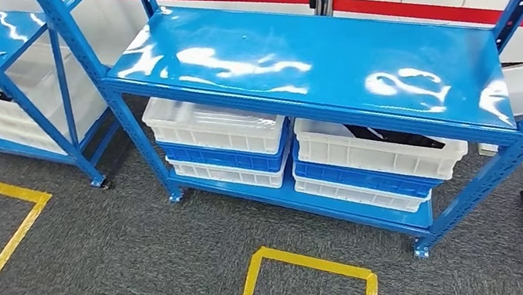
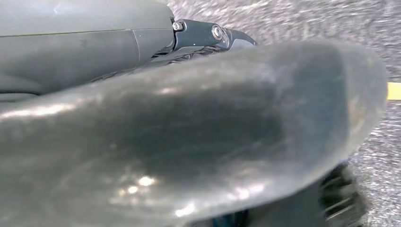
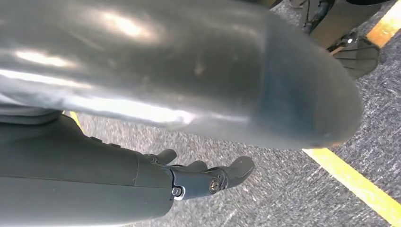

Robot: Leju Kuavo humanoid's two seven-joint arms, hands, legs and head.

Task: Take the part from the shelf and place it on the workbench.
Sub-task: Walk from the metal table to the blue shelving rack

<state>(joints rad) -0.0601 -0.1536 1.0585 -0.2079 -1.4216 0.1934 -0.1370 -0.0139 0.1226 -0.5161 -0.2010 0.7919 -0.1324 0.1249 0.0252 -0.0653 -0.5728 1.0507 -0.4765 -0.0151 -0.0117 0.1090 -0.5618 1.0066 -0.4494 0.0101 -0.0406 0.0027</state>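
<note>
Blue shelf (image 1: 308, 62) ahead, seen from above in the head view. On its lower level, two stacks of white and blue crates side by side. In the top white crate on the right (image 1: 369, 156), a dark part (image 1: 391, 136), lying flat with its long axis along the crate's length, partly hidden under the shelf board. Top white crate on the left (image 1: 210, 128) apparently empty. Right hand (image 3: 201, 179) hanging over grey carpet near yellow floor tape (image 3: 359, 187), fingers loosely spread, holding nothing. Left hand (image 2: 198, 118) blurred behind its own thumb; cannot tell how far open. Part forward, low and right of centre, well apart from both hands; probably nearer the right hand
</note>
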